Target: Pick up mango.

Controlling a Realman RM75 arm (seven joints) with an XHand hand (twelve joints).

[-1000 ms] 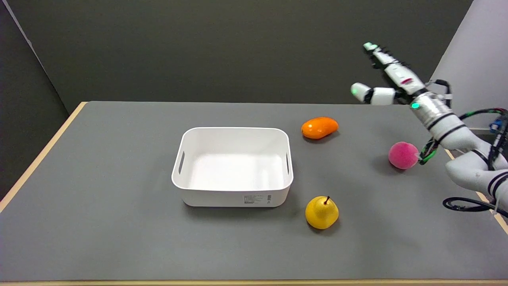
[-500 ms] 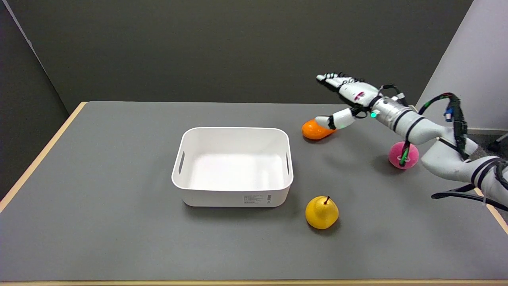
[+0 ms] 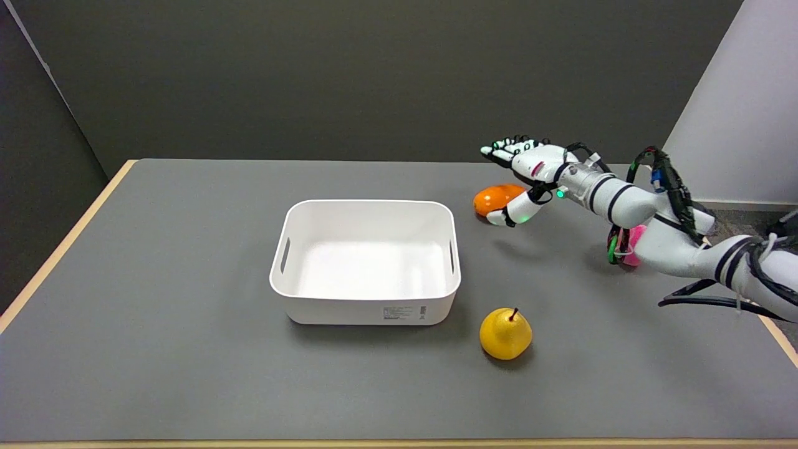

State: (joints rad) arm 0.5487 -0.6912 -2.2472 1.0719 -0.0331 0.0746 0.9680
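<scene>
An orange mango (image 3: 493, 198) lies on the grey table (image 3: 156, 312), to the right of the bin's far corner. My right hand (image 3: 522, 174) hovers open over the mango's right end. Its fingers (image 3: 508, 147) are spread above and behind the fruit, while the thumb (image 3: 508, 215) hangs in front of it, low near the table. The hand covers part of the mango's right side. I cannot tell whether the thumb touches the fruit.
A white plastic bin (image 3: 366, 260) stands empty at mid-table. A yellow pear (image 3: 505, 333) sits in front of the bin's right corner. A pink peach (image 3: 633, 244) lies partly hidden behind my right forearm. The table's wooden edge (image 3: 776, 340) runs close on the right.
My right hand has come down from high at the back right, swinging left and lower until it brackets the mango's right end. Mango, pear and bin have stayed put.
</scene>
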